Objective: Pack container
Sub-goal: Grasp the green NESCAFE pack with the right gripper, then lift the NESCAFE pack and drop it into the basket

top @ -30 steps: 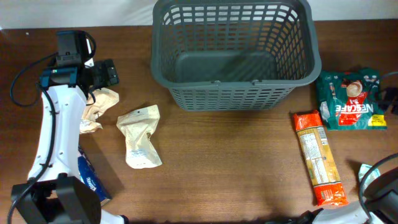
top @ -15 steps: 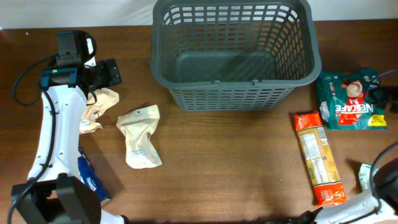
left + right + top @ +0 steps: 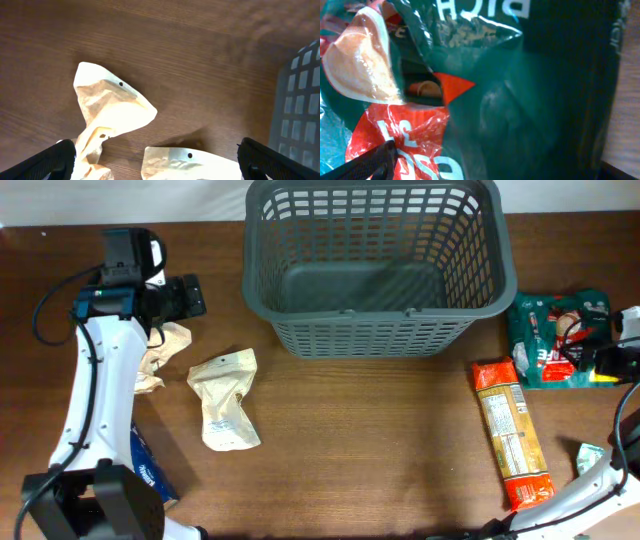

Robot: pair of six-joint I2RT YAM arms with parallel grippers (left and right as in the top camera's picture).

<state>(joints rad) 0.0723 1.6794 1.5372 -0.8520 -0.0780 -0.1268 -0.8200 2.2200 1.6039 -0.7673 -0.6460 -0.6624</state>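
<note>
The left end effector, at the upper left of the overhead frame, hangs over the counter with its jaws wide apart and nothing between them. Its wrist view looks down on a crumpled cream packet, with the top edge of a second cream packet just beside it.

The right end effector, at the right edge of the overhead frame, sits low over a green coffee bag. Its wrist view is filled with the bag's foil, and both fingertips show, in the lower left and lower right corners. The jaws are wide apart, but I cannot tell whether they touch the bag.

The basket stands upright at the upper centre of the frame, between the two arms. It is empty, with its bare floor in plain sight.

Further out, a long orange packet lies at the lower right, below the green bag. A blue packet lies at the lower left, partly under the left arm.

Packing looks barely begun: nothing is in the basket, and at least five packets are left on the counter. The coffee bag seems likely to go first.
</note>
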